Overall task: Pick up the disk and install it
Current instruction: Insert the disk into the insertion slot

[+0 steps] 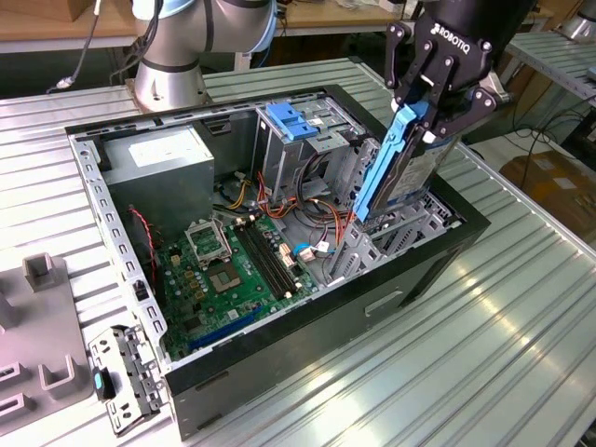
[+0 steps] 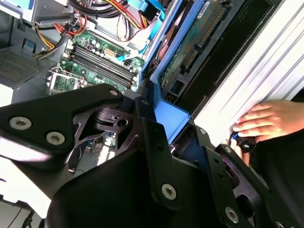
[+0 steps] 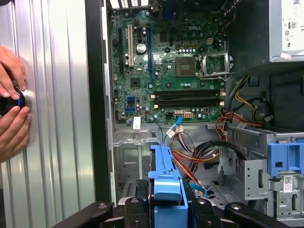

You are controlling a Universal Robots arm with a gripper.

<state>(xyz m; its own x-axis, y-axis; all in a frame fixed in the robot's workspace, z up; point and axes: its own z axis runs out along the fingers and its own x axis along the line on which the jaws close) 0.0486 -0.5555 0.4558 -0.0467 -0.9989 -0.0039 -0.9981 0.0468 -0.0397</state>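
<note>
One open computer case (image 1: 307, 321) lies on the ribbed metal table (image 1: 466, 363), its motherboard (image 1: 228, 270) on the near side. Just beyond, toward the exterior view's right, the gripper (image 1: 433, 116) is clamped on the disk (image 1: 380, 172), which hangs tilted, blue rail showing, its lower end at the drive cage (image 1: 358, 251). Farther back sit the grey power supply (image 1: 154, 163) and a blue latch (image 1: 293, 121). In the first wrist view a person's hand (image 3: 12, 130) is over the table.

In the exterior view the disk (image 1: 400, 172) has its lower end lost inside the cage (image 1: 349, 247). In the first wrist view the end effector (image 3: 166, 208) and two hands (image 3: 13, 133) run off the picture's edges.
</note>
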